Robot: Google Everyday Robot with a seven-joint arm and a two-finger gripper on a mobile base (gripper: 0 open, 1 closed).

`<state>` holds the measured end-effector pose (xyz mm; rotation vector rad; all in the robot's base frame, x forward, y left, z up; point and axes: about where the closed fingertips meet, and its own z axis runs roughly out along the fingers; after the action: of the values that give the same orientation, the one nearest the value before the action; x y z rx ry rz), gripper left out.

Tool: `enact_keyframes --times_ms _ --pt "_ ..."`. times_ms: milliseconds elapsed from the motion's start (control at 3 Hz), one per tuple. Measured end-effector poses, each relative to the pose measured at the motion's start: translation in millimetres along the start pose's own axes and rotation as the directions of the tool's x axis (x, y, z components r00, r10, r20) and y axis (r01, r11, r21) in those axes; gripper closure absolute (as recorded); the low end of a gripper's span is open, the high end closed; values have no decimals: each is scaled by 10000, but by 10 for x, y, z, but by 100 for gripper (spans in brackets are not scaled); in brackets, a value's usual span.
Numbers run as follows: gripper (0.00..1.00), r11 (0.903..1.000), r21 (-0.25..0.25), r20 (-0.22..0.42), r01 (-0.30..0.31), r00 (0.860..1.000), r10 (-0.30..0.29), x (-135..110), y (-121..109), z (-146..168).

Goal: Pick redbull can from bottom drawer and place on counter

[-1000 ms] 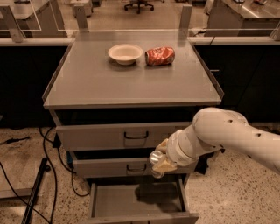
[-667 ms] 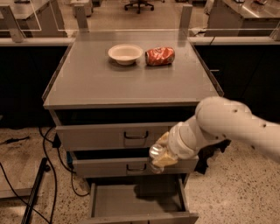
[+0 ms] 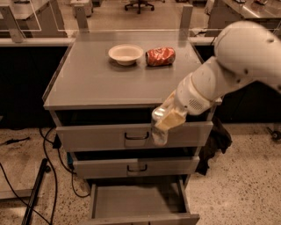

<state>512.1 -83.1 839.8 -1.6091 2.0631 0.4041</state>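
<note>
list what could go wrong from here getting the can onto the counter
1. The gripper holds the redbull can in front of the counter, below its front edge; moving inward before rising could clip that edge.
2. A slip would likely drop it toward the open bottom drawer.
3. Placing far back could bump the bowl.

Shallow white round bowl (image 3: 125,53) is the landmark. Crushed red-orange soda can (image 3: 160,56) lies just right of bowl, not touching. Two grey drawers with dark loop handles (image 3: 136,136) sit below bowl, nearer camera. Black cables (image 3: 49,173) trail on speckled floor (image 3: 237,189), lower left of bowl. Black office chair (image 3: 139,5) is far behind bowl. Hand (image 3: 164,125) is below-right of bowl, clamped on redbull can (image 3: 159,134).
</note>
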Motion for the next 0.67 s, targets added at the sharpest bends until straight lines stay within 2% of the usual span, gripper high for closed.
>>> enact_keyframes --times_ms 333,667 --pt "100 9999 115 86 20 10000 -21 -162 -91 -334" --pt "100 9999 156 122 68 9999 -70 -168 -92 -325"
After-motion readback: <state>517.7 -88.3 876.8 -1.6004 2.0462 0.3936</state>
